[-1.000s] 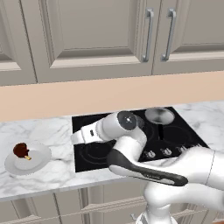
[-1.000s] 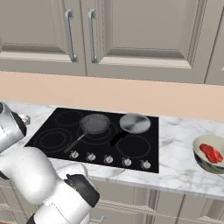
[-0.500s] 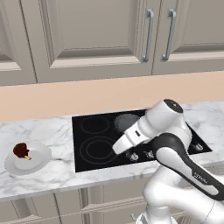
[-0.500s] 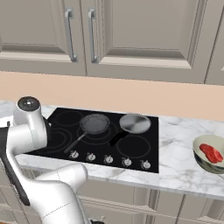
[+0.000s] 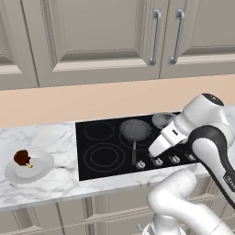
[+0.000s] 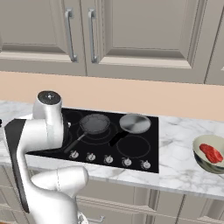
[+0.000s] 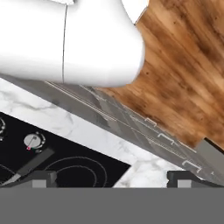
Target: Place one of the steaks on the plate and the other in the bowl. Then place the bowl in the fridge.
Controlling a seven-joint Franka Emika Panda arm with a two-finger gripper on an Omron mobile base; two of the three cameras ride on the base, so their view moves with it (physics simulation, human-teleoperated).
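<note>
A white plate [image 5: 36, 170] stands at the counter's left end with a small dark-red steak [image 5: 21, 157] on it. At the counter's right end, the cream bowl [image 6: 197, 155] holds a bright-red steak [image 6: 211, 153]. My gripper [image 7: 113, 178] is open, its fingertips [image 7: 43, 177] wide apart with nothing between them. It looks down past the counter's front edge at the floor. In the left base view my hand [image 5: 161, 144] hangs over the cooktop's front right, by the knobs, far from both plate and bowl. The fridge is out of view.
A black cooktop [image 5: 102, 158] fills the middle of the marble counter. It carries a dark long-handled frying pan [image 5: 135, 130] and a grey metal round vessel [image 6: 134, 124]. Knobs [image 6: 108, 159] line its front. Closed wall cabinets [image 5: 105, 36] hang above.
My arm has swung from the cooktop's left side across to its right. The gripper stays open and empty. Plate, bowl and steaks have not moved.
</note>
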